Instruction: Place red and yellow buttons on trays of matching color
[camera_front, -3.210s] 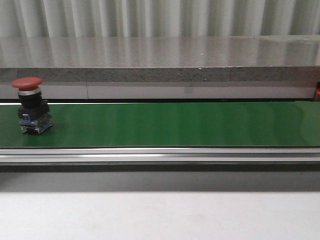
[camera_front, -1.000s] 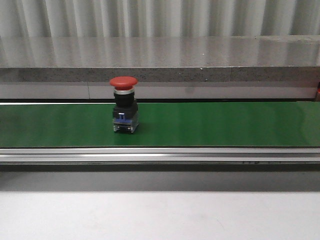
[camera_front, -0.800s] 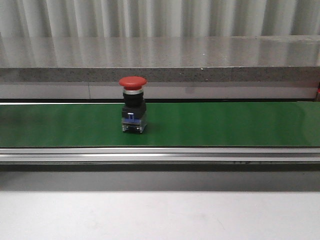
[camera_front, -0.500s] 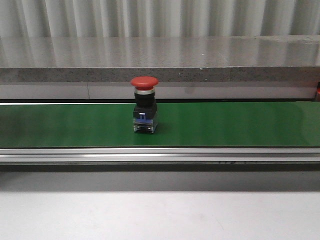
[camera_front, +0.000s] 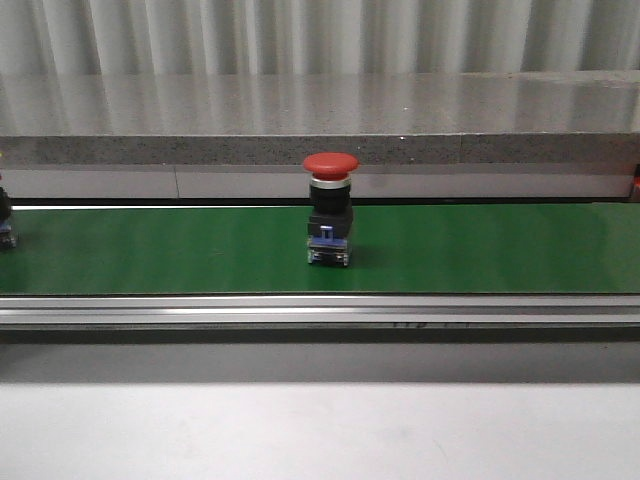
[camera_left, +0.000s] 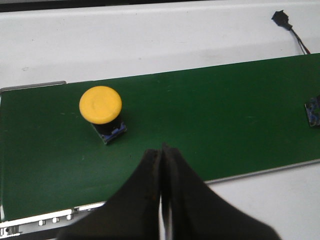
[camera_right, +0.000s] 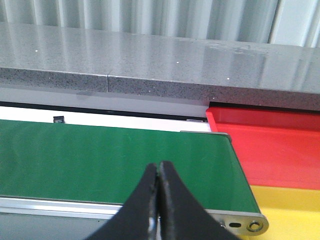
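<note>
A red button (camera_front: 330, 212) stands upright on the green belt (camera_front: 480, 250), near its middle in the front view. In the left wrist view a yellow button (camera_left: 100, 105) stands on the belt (camera_left: 210, 115), a short way beyond my left gripper (camera_left: 161, 151), which is shut on nothing. My right gripper (camera_right: 158, 168) is also shut and empty, hovering in front of the belt's end (camera_right: 100, 155). Past that end lie the red tray (camera_right: 272, 145) and the yellow tray (camera_right: 290, 212). Neither gripper shows in the front view.
A button's dark and blue base (camera_front: 5, 228) peeks in at the front view's left edge. Another blue base (camera_left: 314, 111) sits at the left wrist view's edge. A grey stone ledge (camera_front: 320, 110) runs behind the belt, an aluminium rail (camera_front: 320, 310) along its front.
The red button has travelled rightward along the belt from the far left to the middle. A second button's base has appeared at the left edge.
</note>
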